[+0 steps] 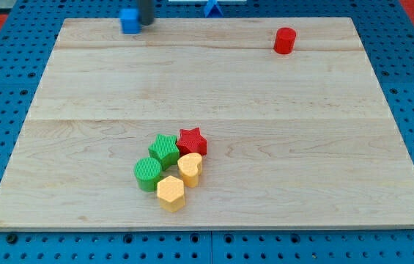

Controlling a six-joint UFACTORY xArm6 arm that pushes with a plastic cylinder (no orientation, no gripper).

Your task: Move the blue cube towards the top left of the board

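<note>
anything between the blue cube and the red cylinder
No block: in the camera view only bare board lies between the blue cube and the red cylinder, apart from my tip just right of the cube.

My tip point(146, 23) down, rod upright (view's top).

the rod point(146, 11) is cut off by the view's top edge, and its lower part is blurred, so my tip point(147, 24) cannot be placed sharply; it looks to be just at the right side of the blue cube point(130, 20), but contact cannot be told. a blue shape point(212, 9) past the board's point(265, 110) top edge is cropped, its form unclear. the green cylinder point(147, 173) is partly hidden behind the yellow hexagon block point(170, 192).
</note>
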